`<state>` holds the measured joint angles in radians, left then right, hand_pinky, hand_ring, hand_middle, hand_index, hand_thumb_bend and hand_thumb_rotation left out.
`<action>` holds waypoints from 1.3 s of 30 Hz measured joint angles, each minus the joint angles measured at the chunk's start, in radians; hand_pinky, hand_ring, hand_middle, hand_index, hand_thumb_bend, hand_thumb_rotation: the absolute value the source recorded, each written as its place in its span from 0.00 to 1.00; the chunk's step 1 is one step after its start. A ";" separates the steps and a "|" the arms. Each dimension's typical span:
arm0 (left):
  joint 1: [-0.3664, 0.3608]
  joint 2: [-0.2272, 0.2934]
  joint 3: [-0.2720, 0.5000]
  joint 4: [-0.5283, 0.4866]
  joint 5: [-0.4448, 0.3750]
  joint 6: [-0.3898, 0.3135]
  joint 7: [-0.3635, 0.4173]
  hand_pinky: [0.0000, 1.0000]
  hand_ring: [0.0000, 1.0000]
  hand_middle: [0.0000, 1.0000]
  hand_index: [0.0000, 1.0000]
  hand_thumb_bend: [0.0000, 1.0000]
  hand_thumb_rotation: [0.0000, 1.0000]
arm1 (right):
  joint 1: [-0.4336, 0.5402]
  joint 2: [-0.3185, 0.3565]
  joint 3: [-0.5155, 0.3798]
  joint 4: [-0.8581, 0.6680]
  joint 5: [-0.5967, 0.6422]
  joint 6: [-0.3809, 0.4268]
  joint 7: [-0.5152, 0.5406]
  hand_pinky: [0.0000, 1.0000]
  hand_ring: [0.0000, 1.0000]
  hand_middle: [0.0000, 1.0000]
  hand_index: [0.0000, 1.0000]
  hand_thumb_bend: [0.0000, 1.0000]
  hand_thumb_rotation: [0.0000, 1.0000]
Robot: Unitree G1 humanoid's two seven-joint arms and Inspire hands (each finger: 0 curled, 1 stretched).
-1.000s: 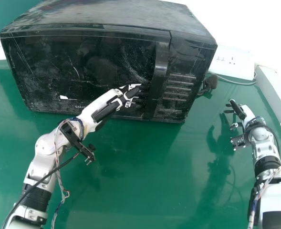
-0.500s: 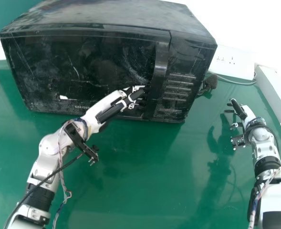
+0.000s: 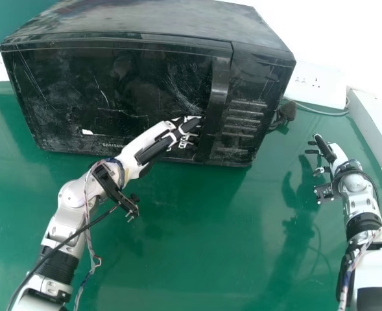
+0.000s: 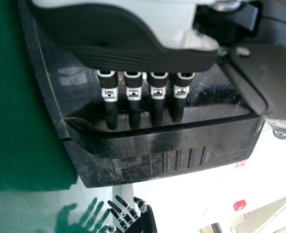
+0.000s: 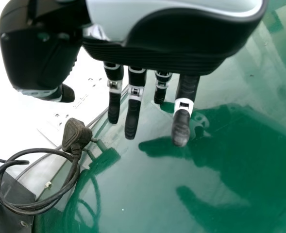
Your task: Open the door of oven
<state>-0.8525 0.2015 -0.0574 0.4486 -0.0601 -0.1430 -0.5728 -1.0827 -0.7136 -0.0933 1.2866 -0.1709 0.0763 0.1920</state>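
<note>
The black oven stands on the table with its door closed. My left hand reaches across the door's front, fingertips at the inner side of the vertical handle. In the left wrist view, the straight fingers of my left hand extend down to the recessed edge behind the handle; whether they touch it is hard to tell. My right hand is over the table right of the oven, its fingers extended. In the right wrist view, my right hand holds nothing.
A black plug with a coiled cable lies beside the oven's right side. White power strips run along the wall behind, and a white ledge borders the green table on the right.
My left hand and forearm have shifted slightly to the right along the oven front, nearer the handle. The oven door and my right hand have not moved.
</note>
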 measured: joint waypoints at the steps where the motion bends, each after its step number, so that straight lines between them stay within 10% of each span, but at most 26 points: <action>1: -0.001 0.000 0.000 0.003 0.000 -0.002 0.000 0.92 1.00 1.00 1.00 1.00 0.92 | 0.000 0.000 0.000 0.000 0.000 0.000 0.000 0.59 0.64 0.63 0.78 0.56 0.37; 5: -0.003 0.000 -0.002 0.006 0.005 -0.004 0.006 1.00 1.00 1.00 1.00 1.00 0.93 | 0.000 0.000 -0.002 0.000 0.002 0.001 0.000 0.78 0.80 0.80 0.85 0.55 0.38; 11: -0.013 -0.002 -0.003 0.016 0.011 -0.001 0.008 1.00 1.00 1.00 1.00 1.00 0.92 | 0.000 0.000 -0.005 0.000 0.002 0.001 -0.001 0.59 0.67 0.69 0.82 0.54 0.36; 17: -0.025 -0.007 -0.007 0.035 0.019 -0.009 0.009 0.94 1.00 0.99 0.99 1.00 0.94 | -0.001 -0.002 0.006 0.000 -0.008 0.001 -0.001 0.80 0.84 0.85 0.89 0.54 0.40; 24: -0.036 -0.014 -0.009 0.058 0.019 -0.017 0.010 0.94 1.00 0.99 0.99 1.00 0.94 | -0.001 -0.002 -0.005 0.000 0.000 0.004 -0.004 0.61 0.67 0.69 0.82 0.53 0.39; 27: -0.043 -0.017 -0.009 0.068 0.020 -0.019 0.011 0.93 1.00 0.99 0.99 1.00 0.94 | -0.007 -0.007 0.092 -0.003 -0.098 -0.015 -0.007 0.72 0.81 0.80 0.81 0.60 0.62; 30: -0.050 -0.023 -0.009 0.076 0.021 -0.015 0.016 0.94 1.00 0.99 0.99 1.00 0.93 | 0.009 -0.019 0.118 -0.006 -0.123 -0.075 -0.015 0.58 0.73 0.75 0.80 0.39 0.31; 32: -0.058 -0.028 -0.010 0.078 0.020 -0.015 0.016 0.92 1.00 0.99 0.99 1.00 0.93 | 0.030 -0.028 0.069 -0.006 -0.069 -0.101 -0.010 0.61 0.76 0.78 0.81 0.35 0.55; 33: -0.061 -0.029 -0.010 0.080 0.019 -0.015 0.015 0.90 1.00 1.00 0.99 1.00 0.93 | 0.033 -0.033 0.067 -0.006 -0.067 -0.115 -0.008 0.62 0.79 0.80 0.81 0.45 0.32; 35: -0.063 -0.029 -0.010 0.085 0.019 -0.015 0.012 0.86 1.00 1.00 1.00 1.00 0.93 | 0.042 -0.036 0.108 -0.007 -0.106 -0.155 -0.013 0.59 0.81 0.84 0.85 0.46 0.22; 37: -0.067 -0.031 -0.011 0.090 0.019 -0.014 0.008 0.83 0.99 1.00 0.99 1.00 0.93 | 0.045 -0.043 0.138 -0.007 -0.136 -0.196 -0.014 0.64 0.81 0.84 0.84 0.40 0.46; 39: -0.070 -0.030 -0.010 0.091 0.018 -0.018 0.003 0.81 0.98 1.00 1.00 1.00 0.92 | 0.063 -0.060 0.216 -0.016 -0.228 -0.255 -0.146 0.40 0.49 0.57 0.75 0.50 0.50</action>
<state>-0.9223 0.1711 -0.0670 0.5398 -0.0425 -0.1613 -0.5697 -1.0194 -0.7733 0.1227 1.2702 -0.3985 -0.1791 0.0463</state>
